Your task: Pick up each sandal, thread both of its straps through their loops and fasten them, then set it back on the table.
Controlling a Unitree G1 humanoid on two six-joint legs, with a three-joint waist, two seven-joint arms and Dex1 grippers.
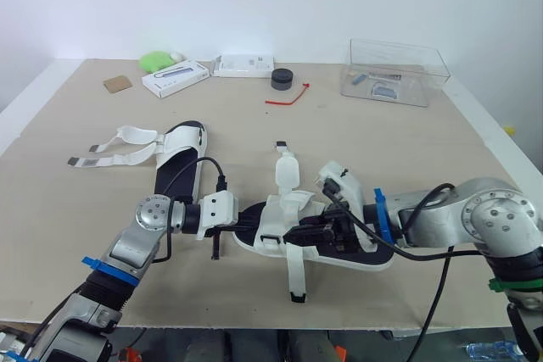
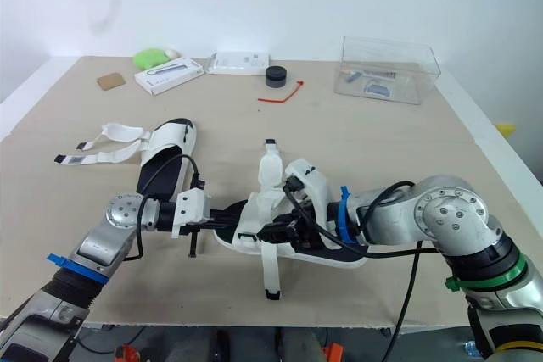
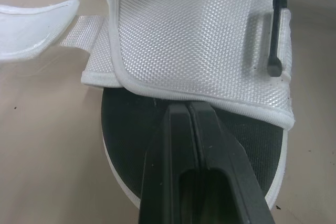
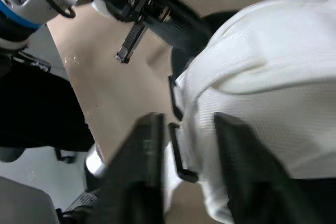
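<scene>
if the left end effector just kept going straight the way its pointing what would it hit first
Most likely the white mesh upper of the sandal: the left end effector lies shut over the black insole, tips just short of that upper's edge.

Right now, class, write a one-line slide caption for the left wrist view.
Shut left pincer poised over the black footbed of a white mesh sandal.

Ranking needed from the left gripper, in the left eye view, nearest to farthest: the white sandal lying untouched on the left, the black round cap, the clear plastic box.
Measured from the left gripper:
1. White sandal with black insole, just beyond the gripper and slightly left, straps spread open.
2. Black round cap, far side of the table, near the middle.
3. Clear plastic box, far right corner.
</scene>
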